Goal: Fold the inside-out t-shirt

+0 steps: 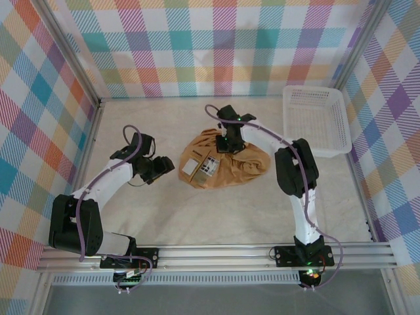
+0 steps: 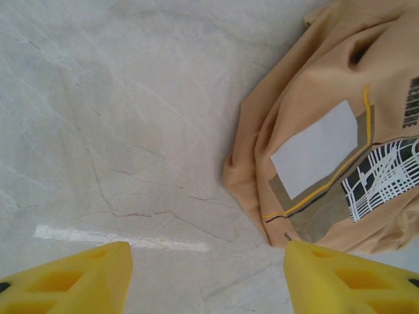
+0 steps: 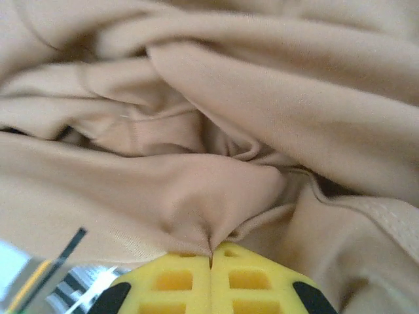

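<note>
In the middle of the worktop [image 1: 197, 223] the inside-out t-shirt [image 1: 230, 164] sits in a crumpled heap, print side up. The right claw [image 3: 211, 256] is pinched fully together on a fold of the tan fabric at the far side of the heap (cloth gathers to a point right at its tips). The left claw [image 2: 206, 261] hangs just beside the shirt's left edge, spread wide and holding nothing.

To do this step well, I'd lift that fold slowly, check it's one layer and not a bunch, and get the left claw onto a hem so the heap can spread flat. Which part the right one has, I can't really tell, maybe somewhere near the collar.

The overhead gives the whole layout plus the white basket [image 1: 315, 121] well off to the right. The wrist views give the pinch itself and the white patch [image 2: 314, 147] up close.
</note>
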Tool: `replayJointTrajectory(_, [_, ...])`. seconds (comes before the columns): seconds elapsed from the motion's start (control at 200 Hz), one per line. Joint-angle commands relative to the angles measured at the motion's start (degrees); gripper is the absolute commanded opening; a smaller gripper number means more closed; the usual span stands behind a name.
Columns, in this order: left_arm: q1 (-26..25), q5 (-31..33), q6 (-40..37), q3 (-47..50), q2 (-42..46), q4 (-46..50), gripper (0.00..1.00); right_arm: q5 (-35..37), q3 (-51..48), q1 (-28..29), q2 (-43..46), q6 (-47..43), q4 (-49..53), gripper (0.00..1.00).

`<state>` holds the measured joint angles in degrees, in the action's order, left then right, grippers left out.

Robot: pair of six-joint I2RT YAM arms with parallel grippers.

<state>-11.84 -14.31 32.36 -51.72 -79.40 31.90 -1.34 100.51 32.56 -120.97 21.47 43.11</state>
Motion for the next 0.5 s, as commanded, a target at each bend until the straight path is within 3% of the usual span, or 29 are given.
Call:
replayJointTrajectory(0.0, [0.67, -2.56, 0.82, -0.16, -1.14, -2.95, 0.63, -2.38, 4.66, -0.21, 10.59, 3.7, 3.92, 0.0])
replayJointTrajectory(0.12, [0.67, -3.92, 1.39, -0.66, -2.54, -4.76, 0.63, -2.47, 9.75, -0.23, 17.27, 6.08, 6.25, 0.0])
replayJointTrajectory(0.24, [0.65, -4.6, 1.28, -2.61, -4.45, -5.31, 0.63, 2.39, 15.72, -0.55, 21.74, 6.56, 9.18, 0.0])
replayJointTrajectory(0.345, [0.6, -6.16, 1.33, -4.83, -6.65, -6.07, 0.63, 6.33, 20.2, -2.34, 22.88, 6.21, 10.93, 0.0])
replayJointTrajectory(0.495, [-1.38, -7.4, 2.85, -6.62, -8.86, -8.99, 0.63, 5.72, 20.01, -5.62, 21.1, 6.39, 10.79, 0.0])
